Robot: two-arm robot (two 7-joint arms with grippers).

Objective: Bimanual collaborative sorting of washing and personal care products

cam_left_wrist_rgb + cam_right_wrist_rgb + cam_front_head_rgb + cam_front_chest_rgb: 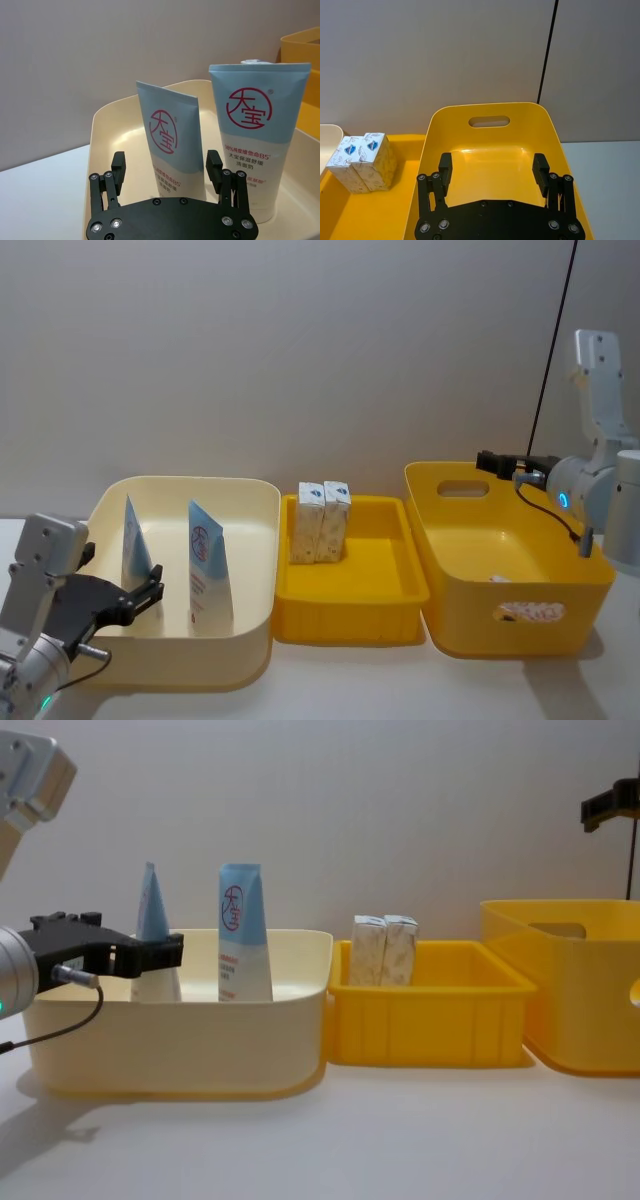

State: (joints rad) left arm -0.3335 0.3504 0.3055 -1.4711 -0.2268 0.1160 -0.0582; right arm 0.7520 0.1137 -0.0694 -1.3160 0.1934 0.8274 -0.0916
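Observation:
Two light-blue squeeze tubes stand upright in the cream bin [250,540]: the left tube [133,540] [169,142] [152,930] and the right tube [207,565] [255,130] [243,932]. My left gripper [155,587] [166,170] [165,952] is open at the bin's near left side. The left tube stands just beyond the gap between its fingertips, untouched. Two white printed cartons [322,520] [362,160] [385,950] stand side by side in the middle yellow tray [350,590]. My right gripper [495,462] [492,170] [610,805] hovers open and empty above the right yellow bin [580,585].
The three containers stand in a row, nearly touching, on a white table before a grey wall. The right yellow bin [490,107] has a handle slot in its back wall. A black cable runs up the wall behind it. Bare table lies in front of the containers.

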